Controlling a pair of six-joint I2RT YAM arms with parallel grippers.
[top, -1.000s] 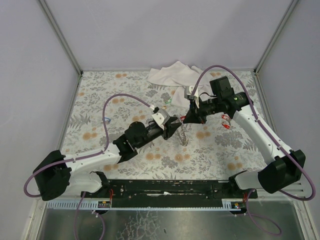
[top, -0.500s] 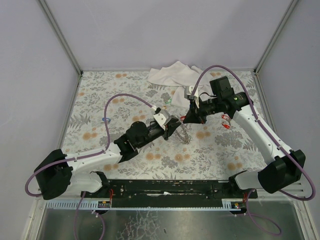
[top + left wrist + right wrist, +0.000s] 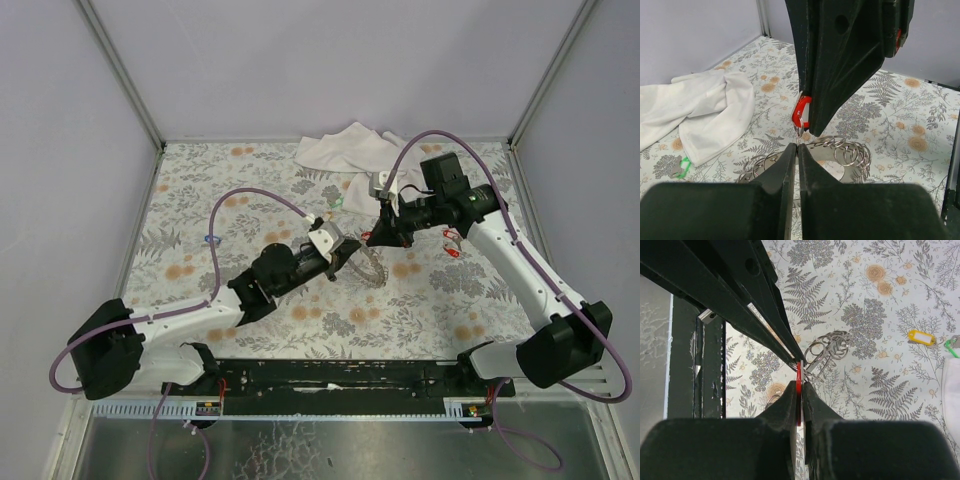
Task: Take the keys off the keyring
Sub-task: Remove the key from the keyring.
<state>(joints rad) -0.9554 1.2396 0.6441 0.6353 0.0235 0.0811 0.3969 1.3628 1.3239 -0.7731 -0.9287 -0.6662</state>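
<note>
Left gripper (image 3: 350, 251) pinches keyring (image 3: 373, 268); right gripper (image 3: 372, 238) pinches red key (image 3: 800, 112) — floral table (image 3: 200, 200), grey walls (image 3: 320, 60).

The left gripper (image 3: 351, 251) and right gripper (image 3: 369, 238) meet over the middle of the table (image 3: 200, 180). A key (image 3: 800, 112) sits in the right one, and the keyring (image 3: 372, 268) in the left, its coils hanging beneath. A cloth (image 3: 345, 150) lies behind them at the far edge, with a loose key (image 3: 333, 205) just before it.
</note>
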